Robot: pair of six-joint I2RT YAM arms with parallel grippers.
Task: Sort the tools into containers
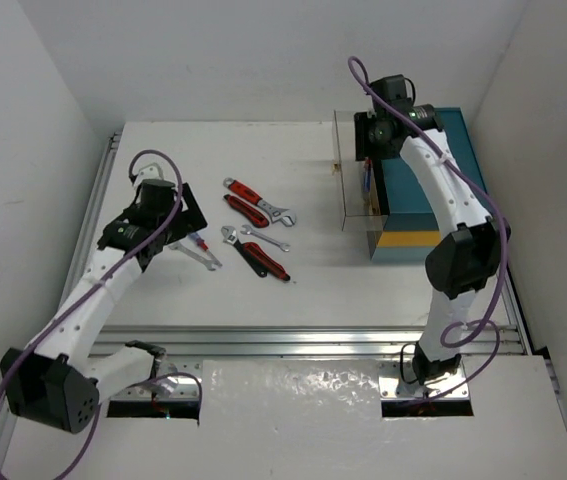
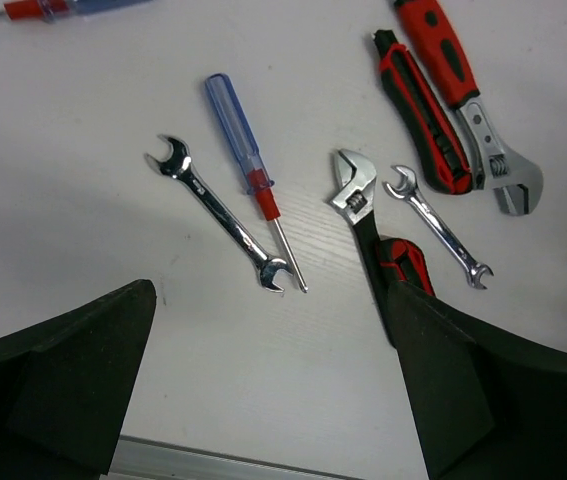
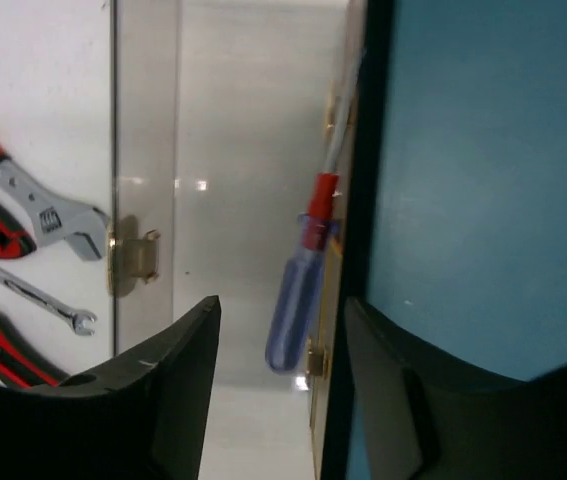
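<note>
My left gripper [image 1: 170, 240] [image 2: 273, 385] is open and empty, just short of a blue-and-red screwdriver [image 2: 246, 155] [image 1: 195, 241] and a thin silver spanner [image 2: 223, 214]. Beyond lie a red-and-black adjustable wrench [image 2: 365, 215] [image 1: 261, 258], a smaller spanner [image 2: 438, 226], another wrench and two utility knives. My right gripper [image 1: 375, 140] [image 3: 278, 385] is open over the clear drawer [image 1: 361, 195] [image 3: 223, 120] pulled out of the teal box [image 1: 433, 180] [image 3: 483, 200]. Another screwdriver [image 3: 303, 290] [image 1: 367, 178] is inside that drawer, against the box front and free of my fingers.
A brass latch [image 3: 128, 255] sits on the drawer's front wall. The box has a yellow lower band [image 1: 408, 239]. A second screwdriver's tip and handle [image 2: 63, 8] show at the top left of the left wrist view. White walls close in the table on three sides.
</note>
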